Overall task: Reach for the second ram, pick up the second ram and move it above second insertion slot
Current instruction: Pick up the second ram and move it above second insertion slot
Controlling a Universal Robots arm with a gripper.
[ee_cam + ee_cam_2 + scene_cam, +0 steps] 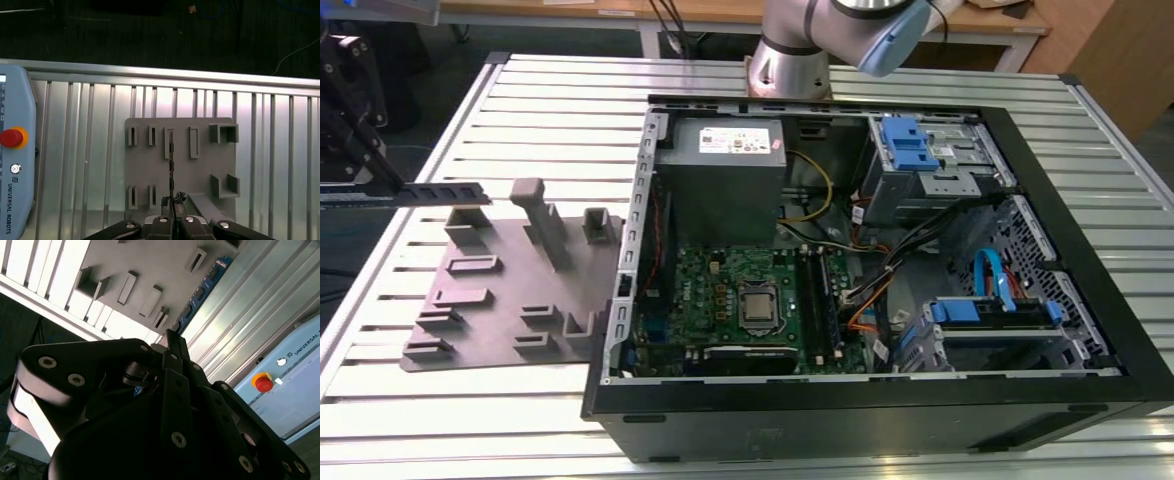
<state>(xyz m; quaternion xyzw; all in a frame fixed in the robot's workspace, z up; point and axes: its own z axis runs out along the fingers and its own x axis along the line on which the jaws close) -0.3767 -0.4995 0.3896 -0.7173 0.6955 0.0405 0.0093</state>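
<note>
The second ram (444, 193) hangs level above the grey holder plate (494, 300), beside the open computer case (1067, 250). The gripper (172, 201) is closed narrowly, pinching it near its middle.

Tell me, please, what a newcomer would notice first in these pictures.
The open computer case, its green motherboard exposed, dominates the exterior view's right. At that view's left, the gripper is closed on the second ram, by a grey fixture plate on the slatted table.
</note>
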